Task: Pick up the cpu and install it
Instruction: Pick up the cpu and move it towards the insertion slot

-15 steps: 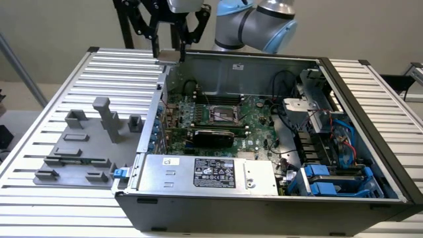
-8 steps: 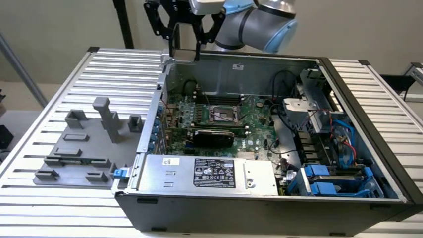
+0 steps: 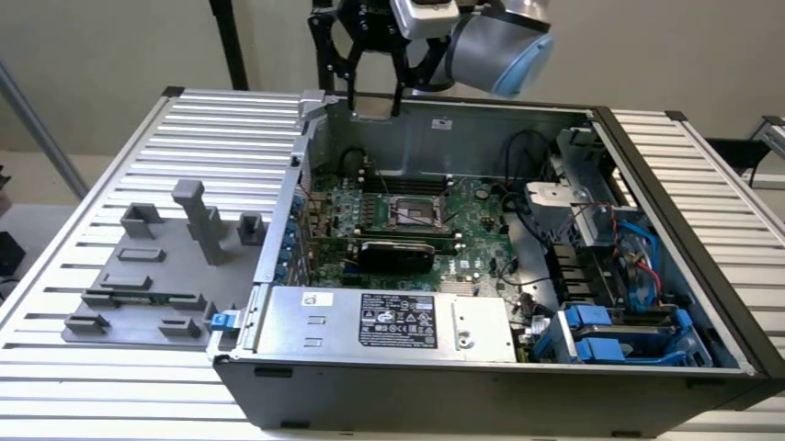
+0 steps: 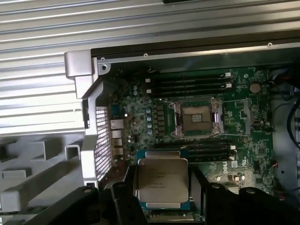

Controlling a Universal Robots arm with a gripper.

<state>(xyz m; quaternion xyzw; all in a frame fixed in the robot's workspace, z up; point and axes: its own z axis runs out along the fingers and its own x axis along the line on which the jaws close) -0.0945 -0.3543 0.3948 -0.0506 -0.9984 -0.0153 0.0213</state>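
One cpu (image 4: 161, 180) gripped in pincer (image 3: 374, 108) above open case (image 3: 405, 390).

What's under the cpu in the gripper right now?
The green motherboard and memory slots show around the cpu, held in the gripper. The patch straight below it is covered by the cpu.

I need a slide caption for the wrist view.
The gripper holds the cpu in its jaws; the empty motherboard socket lies beyond.
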